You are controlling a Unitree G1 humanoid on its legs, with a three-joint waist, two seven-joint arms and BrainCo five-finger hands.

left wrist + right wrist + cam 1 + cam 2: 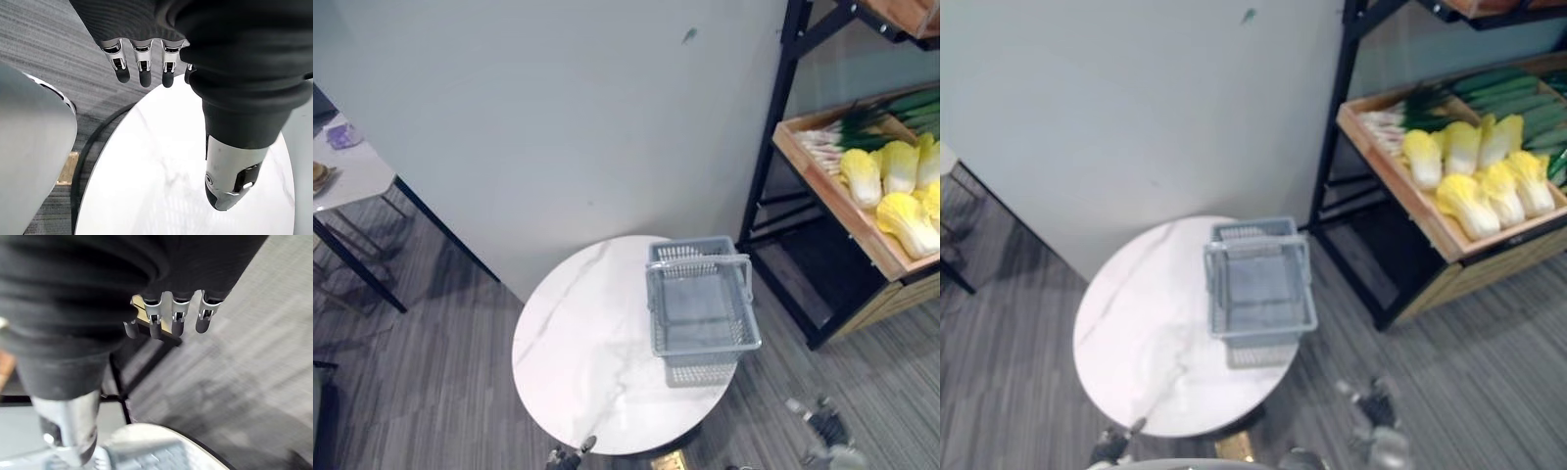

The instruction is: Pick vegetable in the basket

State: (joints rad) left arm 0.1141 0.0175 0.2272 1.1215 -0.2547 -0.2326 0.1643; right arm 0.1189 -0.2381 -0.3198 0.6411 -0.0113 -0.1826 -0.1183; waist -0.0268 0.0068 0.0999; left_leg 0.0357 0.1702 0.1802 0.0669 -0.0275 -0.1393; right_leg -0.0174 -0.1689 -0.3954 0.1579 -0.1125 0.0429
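white round table (pixel 578 362) on grey floor (pixel 411 392) | basket (pixel 703 311) on it | left hand (pixel 142 63), right hand (pixel 173 316) slack-fingered

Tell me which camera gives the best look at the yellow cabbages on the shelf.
The right eye view: the cabbages lie whole in the wooden tray. In the left eye view the same pile sits against the right edge, some heads cut off. The wrist views face the table and the floor.
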